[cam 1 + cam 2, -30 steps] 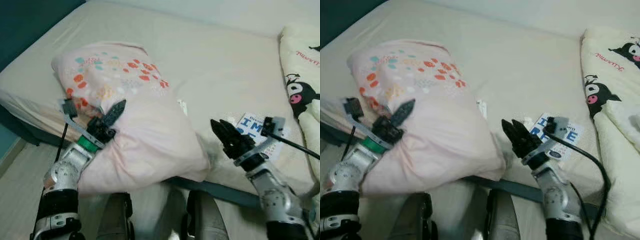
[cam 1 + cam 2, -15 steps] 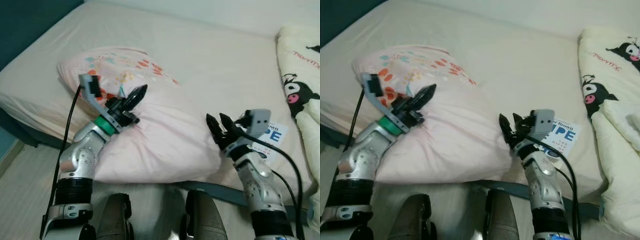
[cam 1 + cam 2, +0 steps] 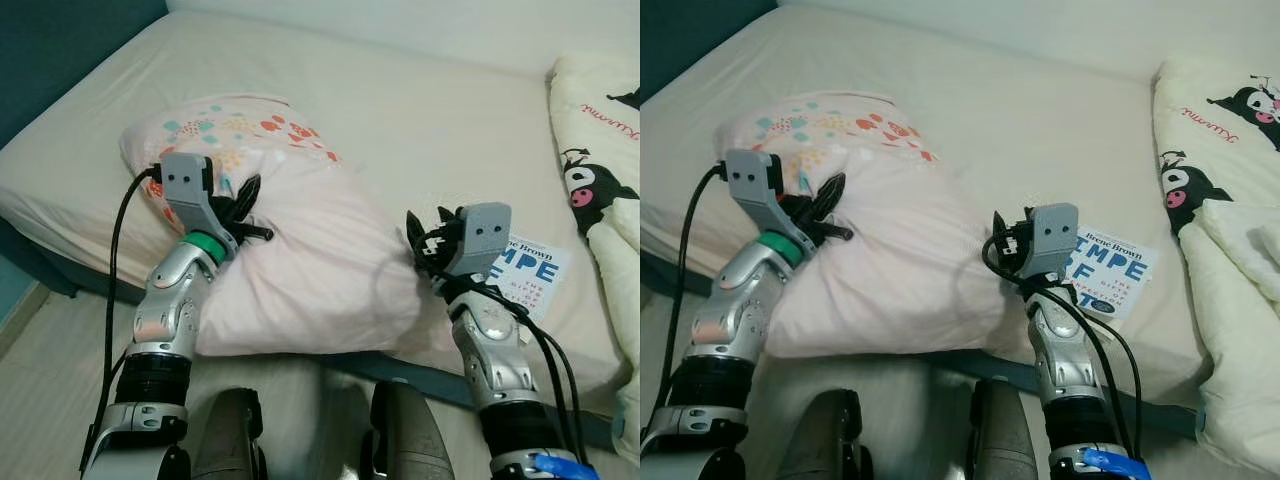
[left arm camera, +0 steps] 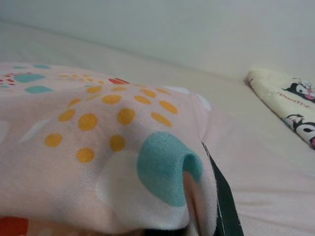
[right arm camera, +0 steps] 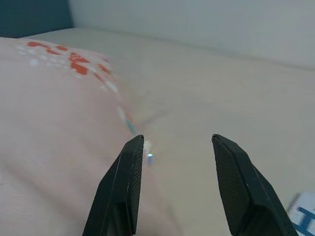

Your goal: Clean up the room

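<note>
A pink pillow [image 3: 310, 250] printed with red, teal and yellow dots lies near the front edge of the bed [image 3: 430, 110]. My left gripper [image 3: 243, 205] is at the pillow's left end, shut on a fold of its cover. In the left wrist view the dotted fabric [image 4: 113, 147] bunches over one black finger [image 4: 224, 206]. My right gripper [image 3: 425, 232] stands open just off the pillow's right edge, apart from it. Its two fingers [image 5: 125, 182] frame bare sheet with the pillow beside them.
A white book with blue lettering [image 3: 528, 268] lies on the sheet just right of my right wrist. A cream blanket with cartoon figures [image 3: 600, 150] is heaped at the far right. The bed's dark front rail [image 3: 420, 372] and light floor [image 3: 40, 400] are below.
The pillow, which hung over the bed's front edge, now rests further onto the mattress. My left gripper moved along its left end; my right gripper shifted left towards its right edge.
</note>
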{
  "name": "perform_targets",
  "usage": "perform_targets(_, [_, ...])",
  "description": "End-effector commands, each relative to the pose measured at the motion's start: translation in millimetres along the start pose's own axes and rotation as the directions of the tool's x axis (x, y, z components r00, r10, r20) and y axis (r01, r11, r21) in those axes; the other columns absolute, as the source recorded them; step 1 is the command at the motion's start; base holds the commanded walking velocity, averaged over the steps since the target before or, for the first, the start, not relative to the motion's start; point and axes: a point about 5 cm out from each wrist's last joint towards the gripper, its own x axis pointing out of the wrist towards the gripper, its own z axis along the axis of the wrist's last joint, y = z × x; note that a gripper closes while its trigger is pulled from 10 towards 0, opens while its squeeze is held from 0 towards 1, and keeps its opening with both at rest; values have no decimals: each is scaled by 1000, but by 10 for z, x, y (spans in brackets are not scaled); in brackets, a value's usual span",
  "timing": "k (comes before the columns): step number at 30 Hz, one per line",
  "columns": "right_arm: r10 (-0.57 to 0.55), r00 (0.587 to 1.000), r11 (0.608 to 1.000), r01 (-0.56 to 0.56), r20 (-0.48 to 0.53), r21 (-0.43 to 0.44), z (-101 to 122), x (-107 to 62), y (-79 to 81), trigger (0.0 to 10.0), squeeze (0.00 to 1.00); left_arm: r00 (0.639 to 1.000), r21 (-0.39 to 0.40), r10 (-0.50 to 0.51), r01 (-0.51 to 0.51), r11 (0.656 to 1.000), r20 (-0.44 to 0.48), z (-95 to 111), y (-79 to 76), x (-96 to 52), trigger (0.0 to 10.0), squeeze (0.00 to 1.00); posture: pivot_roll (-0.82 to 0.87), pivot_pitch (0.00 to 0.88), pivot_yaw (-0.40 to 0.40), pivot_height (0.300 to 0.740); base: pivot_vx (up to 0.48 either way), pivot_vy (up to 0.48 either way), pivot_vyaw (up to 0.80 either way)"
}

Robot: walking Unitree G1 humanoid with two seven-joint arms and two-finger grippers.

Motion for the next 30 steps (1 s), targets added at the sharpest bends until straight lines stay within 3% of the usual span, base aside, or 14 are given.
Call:
perform_targets(1, [-14,1000,1000,14,-9,-7,-55,-37,4,10000,0,1000,20,11,-10,1000,-24,-83,-10,-52,10000,0,6,73,1,618,0,0,0])
perform_targets(9, [-46,999,999,46,-16,29,-134,-100,5,10000,0,1000,125,13,-10,992,-16,-185,-122,-59,10000,0,6,74,1,633,0,0,0])
perform_targets(22, [-41,999,999,41,-10,24,-169,-102,53,10000,0,999,167,-39,41,985,-18,-244,-246,-38,10000,0,2,66,9,678,0,0,0])
perform_targets(30, [-44,999,999,44,-2,21,-164,-104,43,10000,0,998,133,-66,63,989,21,-203,-292,-22,10000,0,4,61,7,703,0,0,0])
